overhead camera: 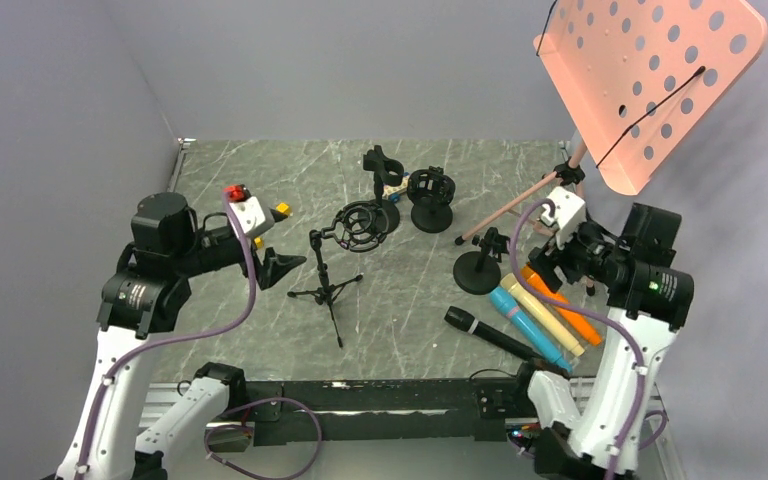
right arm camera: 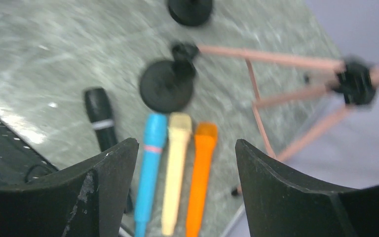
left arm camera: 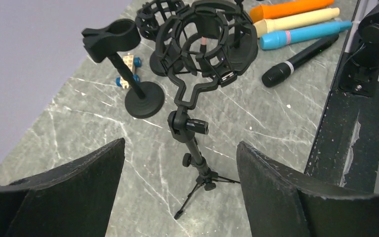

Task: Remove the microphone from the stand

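Several microphones lie flat on the table at the right: black [overhead camera: 490,332], blue [overhead camera: 528,328], cream [overhead camera: 555,315] and orange [overhead camera: 563,305]. I see no microphone in any stand. A tripod stand [overhead camera: 328,285] with an empty shock mount [overhead camera: 362,225] stands mid-table. My left gripper [overhead camera: 280,268] is open and empty just left of it; its wrist view shows the tripod stand [left arm camera: 197,158] between the open fingers. My right gripper [overhead camera: 543,262] is open and empty above the lying microphones; its blurred wrist view shows the blue [right arm camera: 150,163], cream [right arm camera: 175,168] and orange [right arm camera: 200,173] ones.
A clip stand [overhead camera: 382,165] and a second shock mount on a round base [overhead camera: 430,195] stand at the back. A small round-base stand [overhead camera: 480,268] sits by the microphones. A pink music stand [overhead camera: 650,70] rises at the right, its legs [right arm camera: 276,54] near my right gripper.
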